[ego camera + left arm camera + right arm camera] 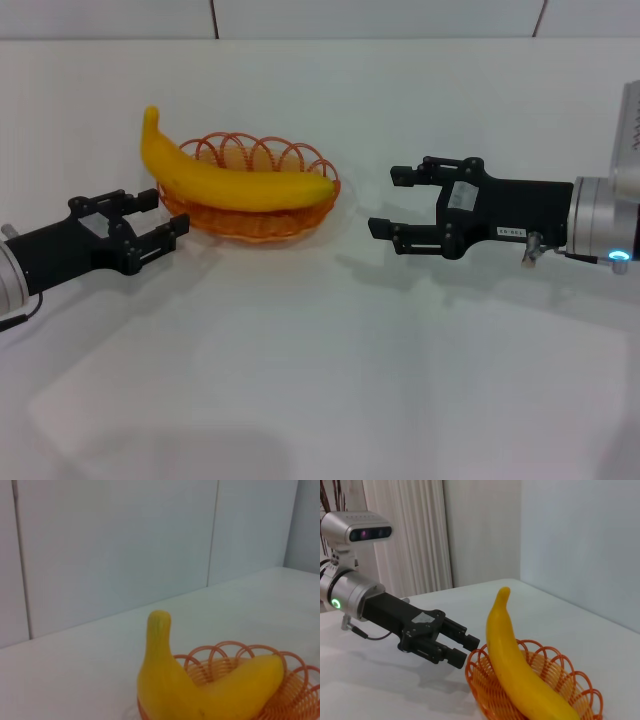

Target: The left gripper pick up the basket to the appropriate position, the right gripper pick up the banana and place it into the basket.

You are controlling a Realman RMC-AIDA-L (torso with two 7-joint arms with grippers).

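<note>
One smooth, curved banana (232, 180) lies across the looped orange wire basket (300, 215), stem jutting past its left rim. The left gripper (160, 225) spreads empty, seemingly just clear of that rim; the right gripper (392, 203) gapes, well right.

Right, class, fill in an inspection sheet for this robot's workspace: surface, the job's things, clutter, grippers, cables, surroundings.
Surface: white table, bare in front.
Job's things: banana lies across the orange wire basket, stem end sticking out past the rim on the robot's left.
Clutter: nothing seen.
Grippers: left gripper open, empty, just beside the basket's left end; right gripper open, empty, apart from the basket on its right.
Cables: thin black cable at the left wrist.
Surroundings: pale panelled wall behind the table; curtain and the left wrist camera in the right wrist view.
</note>
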